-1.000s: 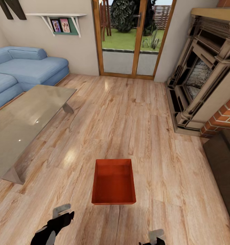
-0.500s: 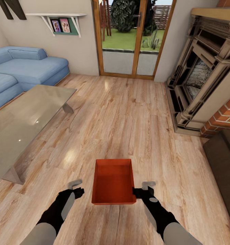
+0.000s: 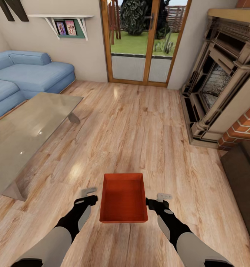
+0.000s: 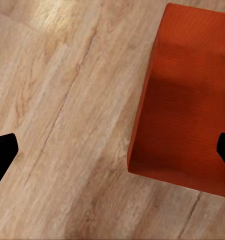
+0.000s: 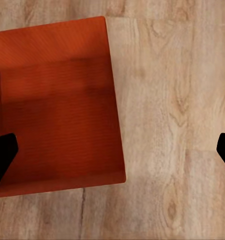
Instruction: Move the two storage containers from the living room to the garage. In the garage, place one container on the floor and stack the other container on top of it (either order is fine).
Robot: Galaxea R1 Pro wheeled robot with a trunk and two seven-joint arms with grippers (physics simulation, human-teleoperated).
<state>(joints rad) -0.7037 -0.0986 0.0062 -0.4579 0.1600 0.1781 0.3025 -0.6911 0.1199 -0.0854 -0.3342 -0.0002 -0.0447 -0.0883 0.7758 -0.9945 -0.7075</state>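
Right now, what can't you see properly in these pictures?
- The second container: only one orange-red open-top bin shows on the light wood plank floor.
- The little framed photos on the white wall shelf, head view: too small to make out.
- The blue sofa and glass table, head view: cut off by the picture's left edge.
- The bin's far side, both wrist views: cut off by the edge.

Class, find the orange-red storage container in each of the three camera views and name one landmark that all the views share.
Head view: the storage container sits low in the middle, between both grippers.
Left wrist view: the storage container takes up the picture's right part.
Right wrist view: the storage container takes up the picture's left part.
Shared landmark: the light wood plank floor under it.
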